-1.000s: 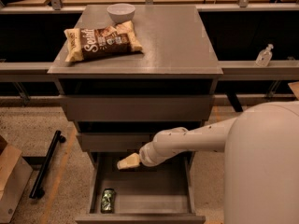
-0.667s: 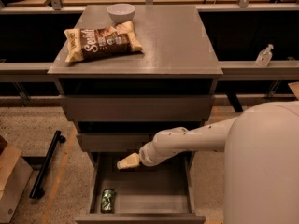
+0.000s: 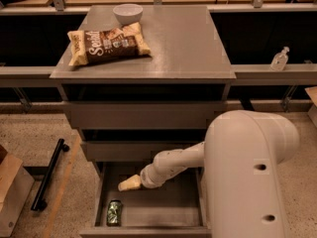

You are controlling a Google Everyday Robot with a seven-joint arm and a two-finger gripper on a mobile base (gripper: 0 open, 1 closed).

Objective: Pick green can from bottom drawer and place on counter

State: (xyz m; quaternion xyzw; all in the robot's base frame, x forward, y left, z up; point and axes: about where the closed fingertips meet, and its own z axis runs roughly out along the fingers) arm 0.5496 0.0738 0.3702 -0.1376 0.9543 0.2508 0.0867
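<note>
Nearest in the camera view, the robot's arm (image 3: pixel 247 172) is a bulky, smooth off-white shell that curves left and down into the open bottom drawer (image 3: pixel 163 212). The drawer is a shallow grey-brown box with a flat matte floor and low walls. The green can (image 3: pixel 114 212) sits in its front-left corner, close to the left wall. It is a small cylinder with a mottled green label and a silvery rim, and it appears to lie on its side with its long axis running front to back. The gripper (image 3: pixel 128 184), a cream-coloured tip, hovers above the drawer floor just behind the can and apart from it. It carries nothing, and how far open it is cannot be told. Judgement: this is the approach step. The gripper should come forward and down, squarely across the can's round body. Thin metal is slick and a cylinder rolls, so centre the grasp and keep clear of the left wall. Farther up, the counter (image 3: pixel 183 43) is broad, smooth and matte, with open space on its right half for placing. On its left lies a crinkled brown-and-cream snack bag (image 3: pixel 106 44), with a white bowl (image 3: pixel 127 13) behind it.
</note>
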